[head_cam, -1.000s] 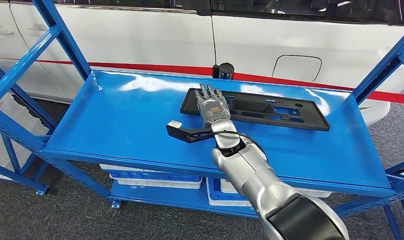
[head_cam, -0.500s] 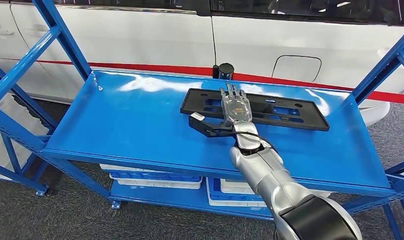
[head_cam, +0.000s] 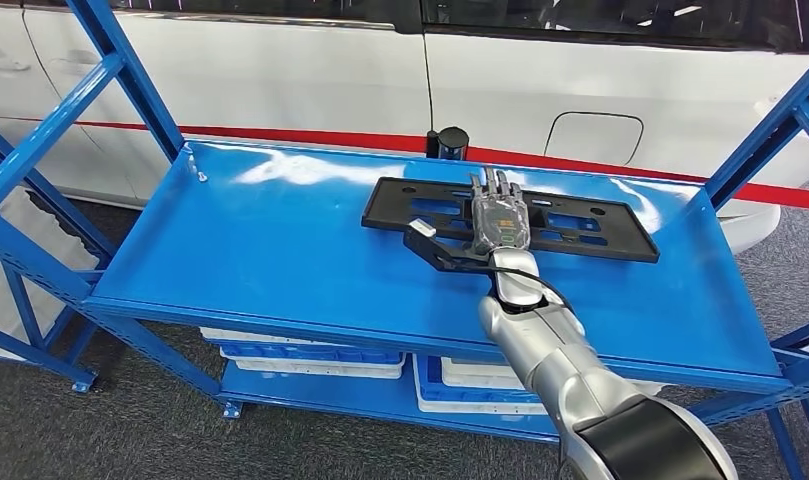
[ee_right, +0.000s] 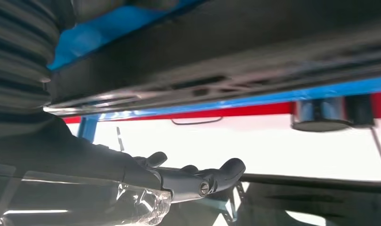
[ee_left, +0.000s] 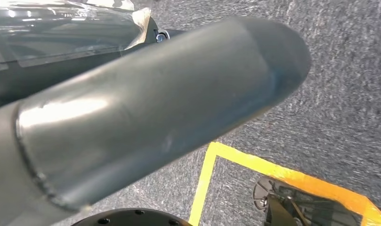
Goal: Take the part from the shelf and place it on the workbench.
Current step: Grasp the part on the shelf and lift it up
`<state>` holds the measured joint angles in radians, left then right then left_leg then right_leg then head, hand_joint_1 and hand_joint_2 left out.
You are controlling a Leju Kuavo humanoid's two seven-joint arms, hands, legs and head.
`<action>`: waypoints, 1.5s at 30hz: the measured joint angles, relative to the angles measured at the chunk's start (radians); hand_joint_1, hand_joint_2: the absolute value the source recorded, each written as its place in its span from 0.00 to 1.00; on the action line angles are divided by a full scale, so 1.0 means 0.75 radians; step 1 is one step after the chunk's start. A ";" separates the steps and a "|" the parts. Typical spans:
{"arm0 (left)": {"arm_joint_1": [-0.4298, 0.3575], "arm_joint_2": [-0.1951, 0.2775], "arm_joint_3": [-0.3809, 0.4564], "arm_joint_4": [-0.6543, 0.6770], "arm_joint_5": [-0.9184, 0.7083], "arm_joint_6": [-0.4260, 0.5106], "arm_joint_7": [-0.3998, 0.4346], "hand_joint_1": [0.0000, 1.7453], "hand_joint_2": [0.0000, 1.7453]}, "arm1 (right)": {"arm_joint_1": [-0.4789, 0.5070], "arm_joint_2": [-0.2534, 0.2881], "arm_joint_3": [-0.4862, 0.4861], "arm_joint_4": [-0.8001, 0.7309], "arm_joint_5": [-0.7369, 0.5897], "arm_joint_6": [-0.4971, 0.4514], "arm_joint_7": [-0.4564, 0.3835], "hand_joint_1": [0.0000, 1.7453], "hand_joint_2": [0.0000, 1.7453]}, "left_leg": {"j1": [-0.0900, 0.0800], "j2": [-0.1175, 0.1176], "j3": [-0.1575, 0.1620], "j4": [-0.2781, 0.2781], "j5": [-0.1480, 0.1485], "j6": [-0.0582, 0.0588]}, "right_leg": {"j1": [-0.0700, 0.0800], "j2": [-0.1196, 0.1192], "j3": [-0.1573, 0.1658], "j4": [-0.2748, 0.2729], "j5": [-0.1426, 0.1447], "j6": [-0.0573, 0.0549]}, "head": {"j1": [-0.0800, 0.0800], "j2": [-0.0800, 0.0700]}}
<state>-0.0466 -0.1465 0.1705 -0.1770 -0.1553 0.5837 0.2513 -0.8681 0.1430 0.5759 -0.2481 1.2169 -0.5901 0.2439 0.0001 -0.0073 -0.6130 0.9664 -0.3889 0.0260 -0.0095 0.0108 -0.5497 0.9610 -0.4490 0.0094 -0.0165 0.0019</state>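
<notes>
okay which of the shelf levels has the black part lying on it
The top shelf: the black part lies flat there under the right hand. The lower level holds bins.

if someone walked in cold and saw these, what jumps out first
Most likely the silver right arm reaching over the bright blue shelf, its right hand flat above a long black part lying near the shelf's far edge. Behind the shelf, a white car body with a red stripe spans the background. The hand's fingers look spread and grip nothing yet.
</notes>
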 joint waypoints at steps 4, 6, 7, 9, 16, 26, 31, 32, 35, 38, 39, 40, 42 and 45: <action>-0.001 0.001 0.000 0.000 -0.006 -0.010 -0.011 0.00 0.00 | 0.023 -0.022 -0.011 -0.009 0.014 -0.008 0.015 1.00 1.00 | 0.000 0.000 0.000 0.000 0.000 0.000 | 0.000 0.000 0.000 0.000 0.000 0.000 | 0.000 0.000; -0.001 0.001 0.000 0.000 -0.008 -0.014 -0.013 0.00 0.00 | 0.034 -0.030 -0.014 -0.014 0.023 -0.010 0.021 1.00 1.00 | 0.000 0.000 0.000 0.000 0.000 0.000 | 0.000 0.000 0.001 0.000 0.000 0.000 | 0.000 0.000; -0.001 0.002 0.000 0.000 -0.010 -0.017 -0.014 0.00 0.00 | 0.040 -0.034 -0.015 -0.016 0.027 -0.011 0.024 1.00 1.00 | 0.000 0.000 0.000 0.000 0.000 0.000 | 0.000 0.000 0.001 0.000 0.000 0.000 | 0.000 0.000; -0.001 0.003 0.000 0.000 -0.012 -0.021 -0.015 0.00 0.00 | 0.055 -0.041 -0.015 -0.022 0.039 -0.017 0.031 1.00 1.00 | 0.000 0.000 0.000 0.000 0.000 0.000 | 0.000 0.000 0.001 0.000 0.000 0.000 | 0.000 0.000; -0.001 0.007 0.000 0.000 -0.016 -0.042 -0.102 0.00 0.00 | 0.092 -0.062 -0.020 -0.051 0.092 -0.048 0.072 1.00 1.00 | 0.000 0.000 0.000 0.000 0.000 0.000 | 0.000 0.000 0.000 0.000 0.000 0.000 | 0.000 0.000; -0.003 0.012 0.091 -0.002 0.151 -0.211 -0.751 0.00 0.75 | 0.176 -0.117 -0.159 -0.176 0.222 -0.119 0.013 1.00 1.00 | 0.000 -0.001 -0.001 0.000 0.000 0.000 | 0.000 -0.001 0.001 0.000 0.000 0.000 | 0.000 0.000; -0.004 0.013 0.120 -0.002 0.158 -0.279 -0.847 0.00 1.00 | 0.251 -0.111 -0.317 -0.407 0.330 -0.126 -0.102 1.00 1.00 | -0.001 -0.001 -0.002 0.000 0.000 0.000 | 0.000 -0.001 0.000 0.000 0.000 0.000 | 0.000 0.000; -0.004 0.013 0.121 -0.002 0.158 -0.282 -0.850 0.00 1.00 | 0.257 -0.107 -0.340 -0.443 0.338 -0.126 -0.108 1.00 1.00 | -0.001 -0.001 -0.002 0.000 0.000 0.000 | 0.000 -0.001 0.000 0.000 0.000 0.000 | 0.000 0.000; -0.004 0.013 0.130 -0.002 0.158 -0.286 -0.853 0.00 1.00 | 0.274 -0.101 -0.393 -0.519 0.350 -0.126 -0.114 1.00 1.00 | -0.001 -0.001 -0.002 0.000 0.000 0.000 | 0.000 -0.001 -0.001 0.000 0.000 0.000 | 0.000 0.000; -0.004 0.013 0.138 -0.002 0.158 -0.286 -0.854 0.00 1.00 | 0.288 -0.099 -0.424 -0.567 0.353 -0.126 -0.117 1.00 1.00 | -0.001 -0.001 -0.002 0.000 -0.001 -0.001 | 0.000 -0.001 -0.001 0.000 0.000 0.000 | 0.000 0.000; -0.005 0.013 0.140 -0.002 0.158 -0.286 -0.854 0.00 1.00 | 0.291 -0.099 -0.433 -0.578 0.353 -0.126 -0.118 1.00 1.00 | -0.001 -0.001 -0.002 0.000 -0.001 -0.001 | 0.000 -0.001 -0.001 0.000 0.000 0.000 | 0.000 0.000; -0.005 0.013 0.141 -0.002 0.158 -0.286 -0.854 0.00 1.00 | 0.294 -0.098 -0.440 -0.587 0.353 -0.126 -0.118 1.00 1.00 | -0.001 -0.001 -0.002 0.000 -0.001 -0.001 | 0.000 -0.001 -0.001 0.000 0.000 0.000 | 0.000 0.000; -0.005 0.013 0.142 -0.002 0.158 -0.286 -0.854 0.00 1.00 | 0.298 -0.097 -0.449 -0.600 0.353 -0.126 -0.119 1.00 1.00 | -0.001 -0.001 -0.002 0.000 -0.001 -0.001 | 0.000 -0.001 -0.001 0.000 0.000 0.000 | 0.000 0.000; -0.005 0.013 0.142 -0.002 0.158 -0.285 -0.854 0.00 1.00 | 0.304 -0.096 -0.458 -0.615 0.353 -0.126 -0.122 1.00 1.00 | -0.001 -0.001 -0.002 0.000 -0.001 -0.001 | 0.000 -0.001 -0.001 0.000 0.000 0.000 | 0.000 0.000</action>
<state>-0.0501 -0.1366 0.2770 -0.1785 -0.0369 0.3698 -0.3891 -0.6402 0.0712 0.2326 -0.7093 1.4817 -0.6847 0.1524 -0.0004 -0.0081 -0.6144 0.9663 -0.3895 0.0253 -0.0093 0.0103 -0.5506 0.9610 -0.4491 0.0096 -0.0167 0.0019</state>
